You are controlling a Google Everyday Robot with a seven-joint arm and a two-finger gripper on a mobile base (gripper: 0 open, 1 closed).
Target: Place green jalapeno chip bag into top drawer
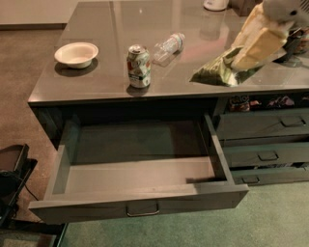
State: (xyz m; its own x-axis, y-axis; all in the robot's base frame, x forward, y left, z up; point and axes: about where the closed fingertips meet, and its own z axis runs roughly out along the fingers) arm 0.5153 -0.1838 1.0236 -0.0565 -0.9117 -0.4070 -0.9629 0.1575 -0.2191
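Glossy grey countertop point(111, 29) | right: pale tool point(251, 53) pinching crinkly green jalapeno chip bag point(215, 73) | top drawer point(140, 200) open, flat-fronted

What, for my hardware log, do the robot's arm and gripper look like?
The gripper, upper right over the counter on the green jalapeno chip bag, has two long, flat, pale cream fingers. Behind them sits a rounded white wrist housing. No cables or markings show.
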